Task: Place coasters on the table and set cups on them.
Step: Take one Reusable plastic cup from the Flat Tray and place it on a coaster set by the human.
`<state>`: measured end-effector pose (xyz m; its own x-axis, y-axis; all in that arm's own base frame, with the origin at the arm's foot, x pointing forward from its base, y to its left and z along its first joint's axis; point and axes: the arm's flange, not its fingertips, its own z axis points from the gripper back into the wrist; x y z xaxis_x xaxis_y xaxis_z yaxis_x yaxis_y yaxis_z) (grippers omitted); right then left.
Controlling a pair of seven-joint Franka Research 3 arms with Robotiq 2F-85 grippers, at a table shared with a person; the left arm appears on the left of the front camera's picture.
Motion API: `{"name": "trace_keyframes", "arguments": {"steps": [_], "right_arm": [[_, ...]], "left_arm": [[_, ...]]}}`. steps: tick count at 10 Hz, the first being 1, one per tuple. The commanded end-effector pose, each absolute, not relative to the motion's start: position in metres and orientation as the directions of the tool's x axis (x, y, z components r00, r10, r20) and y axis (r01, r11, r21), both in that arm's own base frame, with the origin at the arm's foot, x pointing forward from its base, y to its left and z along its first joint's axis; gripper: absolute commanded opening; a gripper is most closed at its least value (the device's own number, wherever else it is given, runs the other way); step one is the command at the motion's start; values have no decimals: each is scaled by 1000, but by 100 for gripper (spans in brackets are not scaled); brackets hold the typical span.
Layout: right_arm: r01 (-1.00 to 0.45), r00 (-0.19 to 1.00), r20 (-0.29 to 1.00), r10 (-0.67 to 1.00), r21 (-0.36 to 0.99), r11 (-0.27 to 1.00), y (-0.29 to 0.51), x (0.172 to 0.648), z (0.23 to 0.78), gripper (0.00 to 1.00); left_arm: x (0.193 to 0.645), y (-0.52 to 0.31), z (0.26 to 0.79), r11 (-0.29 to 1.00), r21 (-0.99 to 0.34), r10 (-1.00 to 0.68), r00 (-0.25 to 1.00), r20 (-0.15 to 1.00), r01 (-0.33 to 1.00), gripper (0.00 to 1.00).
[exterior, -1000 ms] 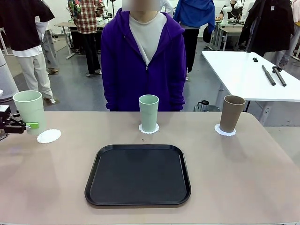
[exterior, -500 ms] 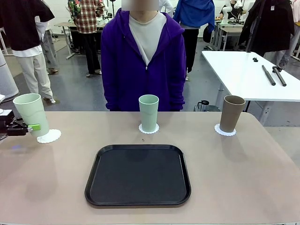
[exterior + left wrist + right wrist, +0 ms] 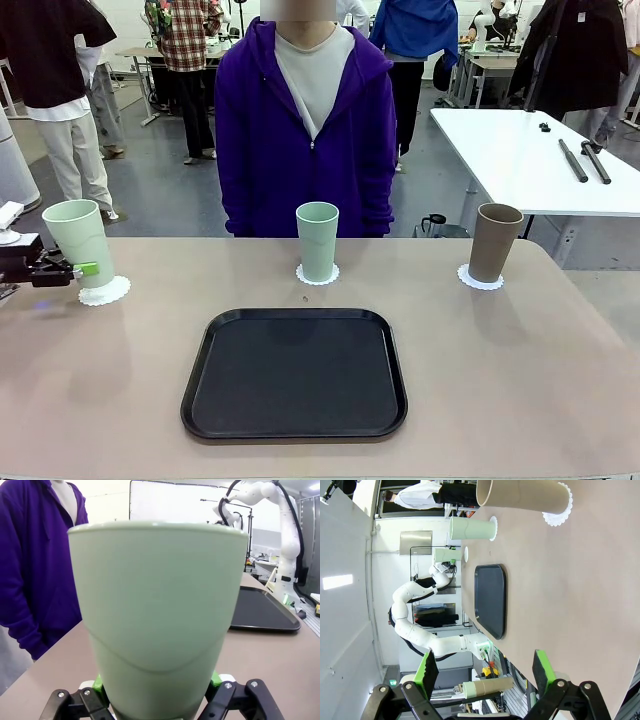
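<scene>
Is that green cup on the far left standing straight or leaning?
Leaning a little. The mint cup in the left end effector tilts, top toward the table's left edge, its base over the doily; whether it touches is unclear.

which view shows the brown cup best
The front view: the brown cup stands whole and upright on its coaster, far right of the table. The right wrist view shows it sideways, cut off at the frame's top edge. In the left wrist view a mint cup blocks most of the scene.
</scene>
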<state>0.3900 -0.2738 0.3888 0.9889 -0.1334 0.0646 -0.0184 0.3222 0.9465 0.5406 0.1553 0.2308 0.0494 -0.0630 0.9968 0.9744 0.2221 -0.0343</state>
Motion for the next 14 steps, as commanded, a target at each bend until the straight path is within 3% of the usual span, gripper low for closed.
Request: {"name": "trace_keyframes", "arguments": {"steps": [1,9,10,14], "right_arm": [[-22,990,66,-126,948,318,-274,391,391,100],[-22,990,66,-126,948,318,-274,391,391,100],[-22,990,66,-126,948,318,-274,391,391,100],[-22,990,66,-126,948,318,-274,391,391,100]], "left_arm": [[550,152,226,229,8,-96,14,995,973,82],[553,158,202,207,-24,-72,40,997,978,82],[552,159,200,201,-30,-73,46,996,979,100],[550,161,199,175,-58,-97,76,992,983,100]]}}
